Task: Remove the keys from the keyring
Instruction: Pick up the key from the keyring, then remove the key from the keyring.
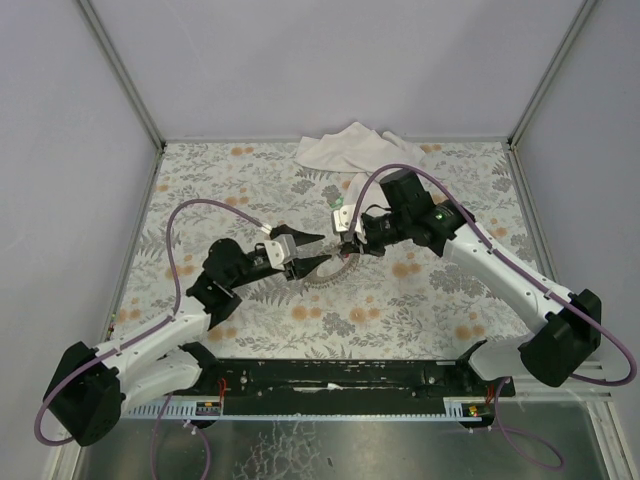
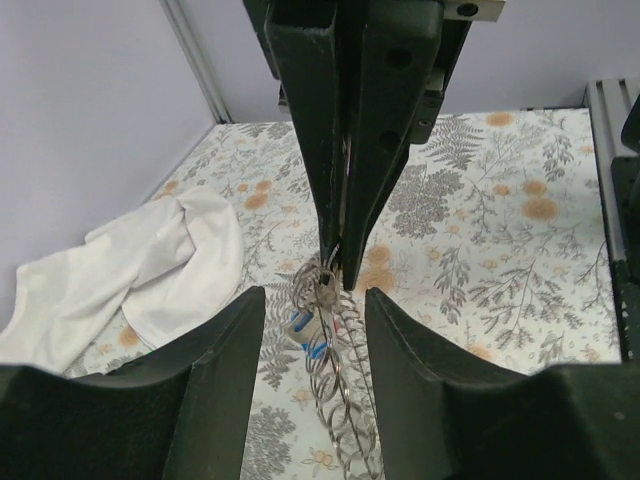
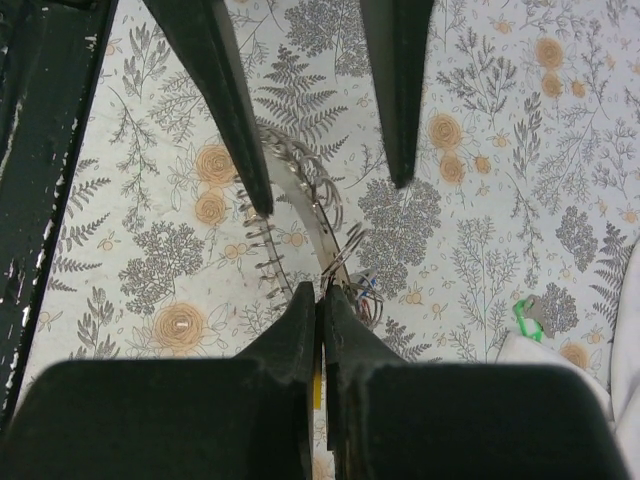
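1. The right gripper [image 3: 320, 300] is fully closed and pinches one end of the keyring [image 2: 345, 420]; the rest of it hangs above the table [image 1: 430, 300].
2. The left gripper [image 2: 315, 295] is half open and holds nothing; the keyring passes between its fingers.
3. A blue key [image 2: 303, 325] hangs on the keyring; a green key [image 3: 525, 318] lies apart, near the cloth [image 2: 150, 260].

— What sort of place is this?
— A robotics lab test cell. Plain pale panels [image 1: 330, 60] in aluminium posts [image 1: 120, 70] box in the table.
— Despite the floral cover [image 1: 220, 180]?
— Yes. Robot arms [image 1: 150, 340] sit bolted to a black rail [image 1: 340, 378], with purple cables [image 1: 172, 250] looping loose.
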Motion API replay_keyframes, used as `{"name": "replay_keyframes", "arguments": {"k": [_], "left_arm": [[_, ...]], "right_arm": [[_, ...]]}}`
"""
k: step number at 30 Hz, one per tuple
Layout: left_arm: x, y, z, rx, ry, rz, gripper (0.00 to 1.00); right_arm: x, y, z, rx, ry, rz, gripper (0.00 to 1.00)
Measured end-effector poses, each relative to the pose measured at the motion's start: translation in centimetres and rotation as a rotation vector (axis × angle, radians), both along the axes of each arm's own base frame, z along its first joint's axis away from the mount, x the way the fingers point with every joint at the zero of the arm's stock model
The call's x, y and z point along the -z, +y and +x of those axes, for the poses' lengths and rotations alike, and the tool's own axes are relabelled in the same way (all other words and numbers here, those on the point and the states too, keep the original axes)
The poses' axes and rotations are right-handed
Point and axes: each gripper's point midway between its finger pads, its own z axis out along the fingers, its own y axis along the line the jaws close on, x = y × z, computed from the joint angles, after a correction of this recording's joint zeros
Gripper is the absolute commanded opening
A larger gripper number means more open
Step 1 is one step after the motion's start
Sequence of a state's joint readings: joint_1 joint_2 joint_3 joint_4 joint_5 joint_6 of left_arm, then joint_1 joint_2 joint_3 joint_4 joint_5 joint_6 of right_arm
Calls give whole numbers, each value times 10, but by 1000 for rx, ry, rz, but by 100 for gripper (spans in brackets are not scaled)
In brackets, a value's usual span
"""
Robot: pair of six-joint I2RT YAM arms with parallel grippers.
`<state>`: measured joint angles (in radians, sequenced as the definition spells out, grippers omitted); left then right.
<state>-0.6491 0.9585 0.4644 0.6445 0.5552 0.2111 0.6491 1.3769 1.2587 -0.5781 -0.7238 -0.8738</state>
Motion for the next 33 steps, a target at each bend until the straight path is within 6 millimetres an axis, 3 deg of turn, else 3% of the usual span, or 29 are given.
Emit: {"name": "replay_keyframes", "arguments": {"k": [9, 22, 33], "left_arm": [[-7, -19, 12, 71, -51, 104, 32], [10, -20, 5, 123, -52, 192, 29], [6, -25, 10, 146, -58, 227, 19]], "right_arm": [[4, -3, 2, -3, -26, -26, 0], [4, -3, 1, -7, -29, -27, 0], [4, -3, 1, -8, -27, -31, 0]]}}
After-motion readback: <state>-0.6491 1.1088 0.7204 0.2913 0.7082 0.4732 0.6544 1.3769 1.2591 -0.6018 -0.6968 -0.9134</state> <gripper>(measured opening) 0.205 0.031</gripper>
